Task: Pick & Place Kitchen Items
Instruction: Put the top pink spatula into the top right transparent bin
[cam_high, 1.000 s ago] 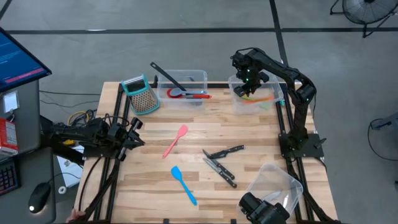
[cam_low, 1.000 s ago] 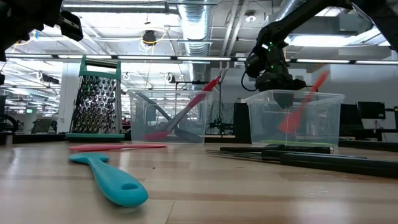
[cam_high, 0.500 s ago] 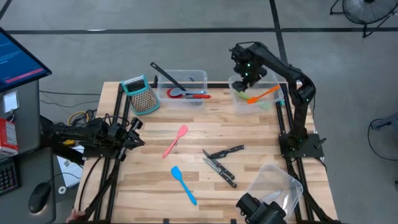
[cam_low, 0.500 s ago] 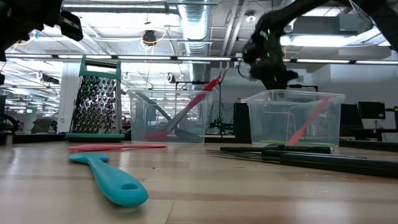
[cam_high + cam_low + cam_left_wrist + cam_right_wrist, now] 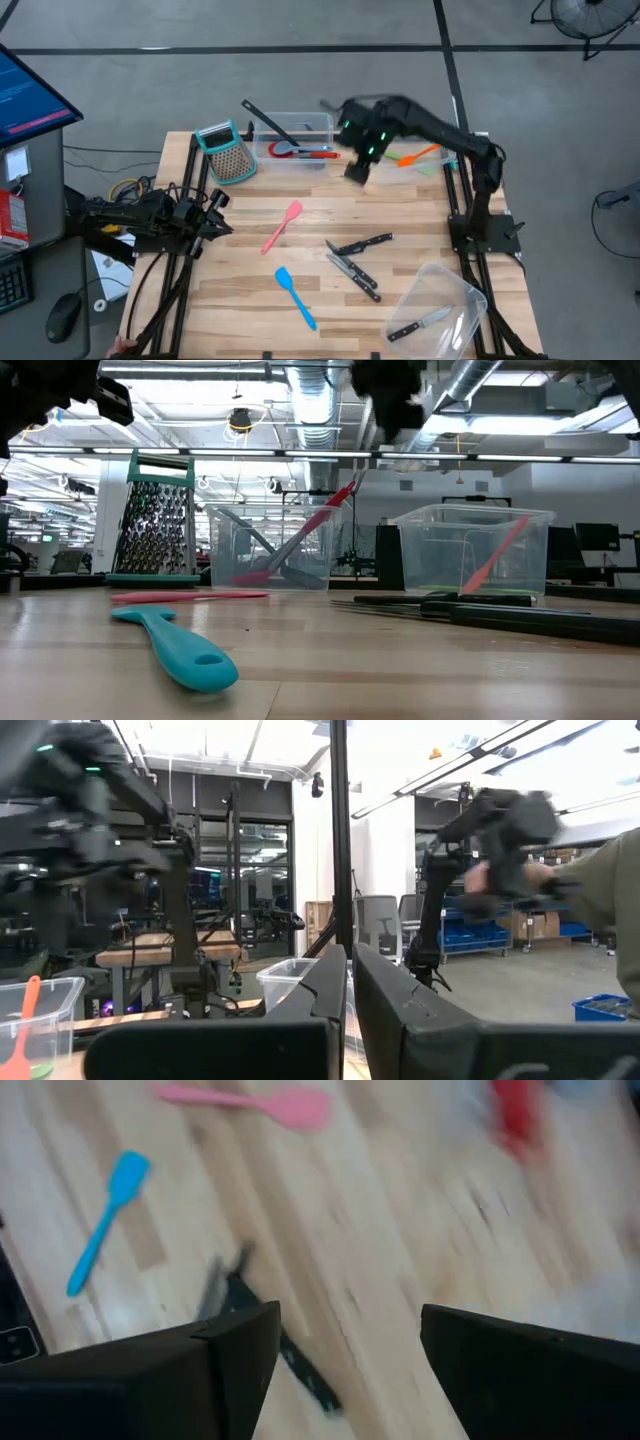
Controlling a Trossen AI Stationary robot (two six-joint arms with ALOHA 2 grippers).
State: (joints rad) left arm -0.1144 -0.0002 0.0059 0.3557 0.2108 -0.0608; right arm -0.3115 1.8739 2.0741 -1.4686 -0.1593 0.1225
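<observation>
From above, the desk (image 5: 240,300) has open wood between the pink spatula (image 5: 282,226), lying diagonal with its head toward the far bins, and the knives (image 5: 356,258) crossed right of centre. The blue spatula (image 5: 295,296) lies diagonal nearer the front edge. The right gripper (image 5: 357,170) hangs blurred over the gap between the two far bins, holding nothing. The orange spatula (image 5: 419,155) lies in the right bin (image 5: 446,135). The left gripper (image 5: 218,212) waits at the desk's left edge.

In the low view, the orange spatula leans in its bin.

The left wrist view shows its jaws closed.

The right wrist view shows its jaws wide and empty.
</observation>
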